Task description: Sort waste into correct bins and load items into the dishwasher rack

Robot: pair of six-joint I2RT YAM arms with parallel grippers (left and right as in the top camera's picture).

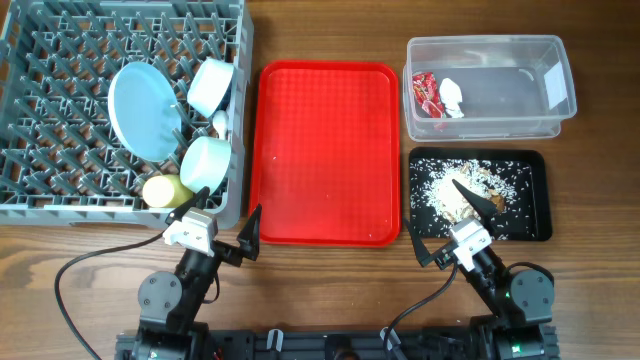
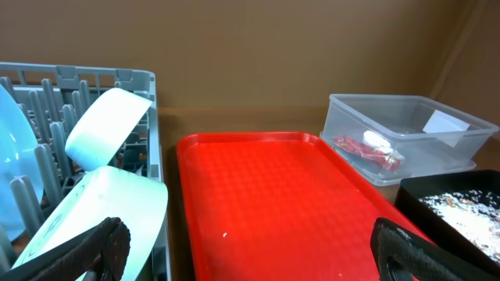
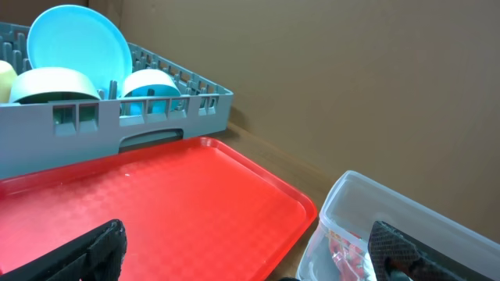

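The grey dishwasher rack (image 1: 120, 212) at the left holds the pale blue plate (image 1: 140, 108), two blue-green bowls (image 1: 211, 85) (image 1: 207, 162) and the yellow-green cup (image 1: 165, 190). A white utensil tip (image 1: 218, 122) shows between the bowls. The clear tub (image 1: 500, 128) holds the red wrapper (image 1: 427, 93) and the white wrapper (image 1: 452, 97). The black tray (image 1: 540, 195) holds rice-like scraps (image 1: 445, 185). My left gripper (image 1: 222, 228) is open and empty at the rack's front right corner. My right gripper (image 1: 447, 225) is open and empty over the black tray's front left corner.
The red serving tray (image 1: 325, 130) lies between the rack and the two bins, bare but for a few crumbs. A white label (image 1: 555, 85) is on the tub's right end. A black cable (image 1: 90, 262) runs over the table front left.
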